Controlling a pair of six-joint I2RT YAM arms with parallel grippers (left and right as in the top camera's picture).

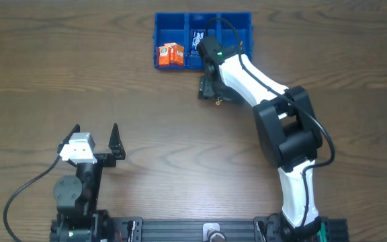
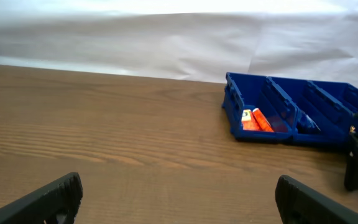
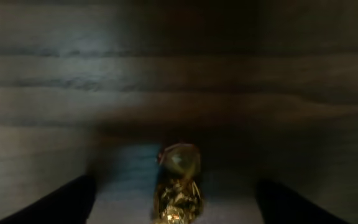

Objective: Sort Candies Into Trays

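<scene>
A blue three-compartment tray stands at the far middle of the table. Its left compartment holds orange candies, and a blue-and-white candy lies in the middle one. My right gripper is down at the table just in front of the tray. It is open, with a gold-wrapped candy lying on the wood between its fingers. My left gripper is open and holds nothing at the near left. The left wrist view looks across at the tray and the orange candies.
The bare wooden table stretches wide to the left and middle. The right arm's white links run from the near right diagonally up to the tray. A pale wall backs the table's far edge.
</scene>
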